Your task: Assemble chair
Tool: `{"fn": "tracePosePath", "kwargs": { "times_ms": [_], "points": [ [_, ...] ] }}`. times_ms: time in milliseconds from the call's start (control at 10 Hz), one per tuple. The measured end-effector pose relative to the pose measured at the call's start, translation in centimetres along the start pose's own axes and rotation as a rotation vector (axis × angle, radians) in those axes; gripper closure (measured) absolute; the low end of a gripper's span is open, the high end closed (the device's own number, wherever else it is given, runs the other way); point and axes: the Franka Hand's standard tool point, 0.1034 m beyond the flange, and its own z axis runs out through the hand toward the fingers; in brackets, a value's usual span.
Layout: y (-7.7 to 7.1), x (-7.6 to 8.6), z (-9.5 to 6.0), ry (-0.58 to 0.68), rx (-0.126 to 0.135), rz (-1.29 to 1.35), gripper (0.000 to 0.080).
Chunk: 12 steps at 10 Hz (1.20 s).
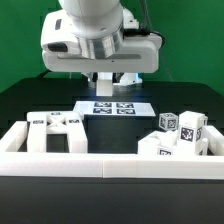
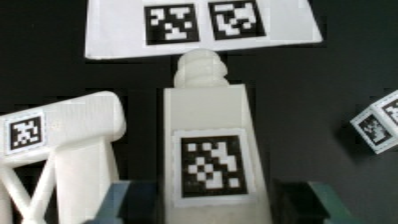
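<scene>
In the wrist view a long white chair bar (image 2: 214, 130) with a black-and-white tag and a round peg at its far end lies between the fingers of my gripper (image 2: 221, 203). The jaws stand close on both of its sides, shut on it. In the exterior view the gripper (image 1: 110, 86) hangs at the back, over the marker board (image 1: 112, 108), and the bar hardly shows there. A white chair frame piece (image 1: 55, 131) lies at the exterior view's left and is the tagged piece (image 2: 54, 125) beside the bar. Several tagged chair pieces (image 1: 180, 136) are piled at the exterior view's right.
A long low white border rail (image 1: 110, 162) runs along the front and up both sides. The marker board (image 2: 199, 25) lies just beyond the bar's peg end. Another tagged white piece (image 2: 377, 124) shows at the wrist picture's edge. The table top is black.
</scene>
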Motion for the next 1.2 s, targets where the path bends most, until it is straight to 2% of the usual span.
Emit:
{"fn": "tracePosePath", "kwargs": {
  "times_ms": [100,200,300,500,700,800,1100,1200],
  "points": [
    [0.0,0.0,0.1,-0.001,0.0,0.0,0.0512],
    [0.0,0.8,-0.5,0.073,-0.006,-0.003,0.0512],
    [0.0,1.0,-0.8,0.127,-0.006,-0.006,0.0512],
    [-1.1,1.9,-4.1,0.304,-0.013,-0.023,0.0512],
    [-1.7,1.4,-5.5,0.402,-0.015,-0.039,0.0512],
    [-1.5,2.0,-5.7,0.49,-0.021,-0.037,0.0512],
    [-1.5,2.3,-5.8,0.637,-0.029,-0.034,0.0512],
    [-2.4,2.5,-6.2,0.642,-0.025,-0.025,0.0512]
  ]
}}
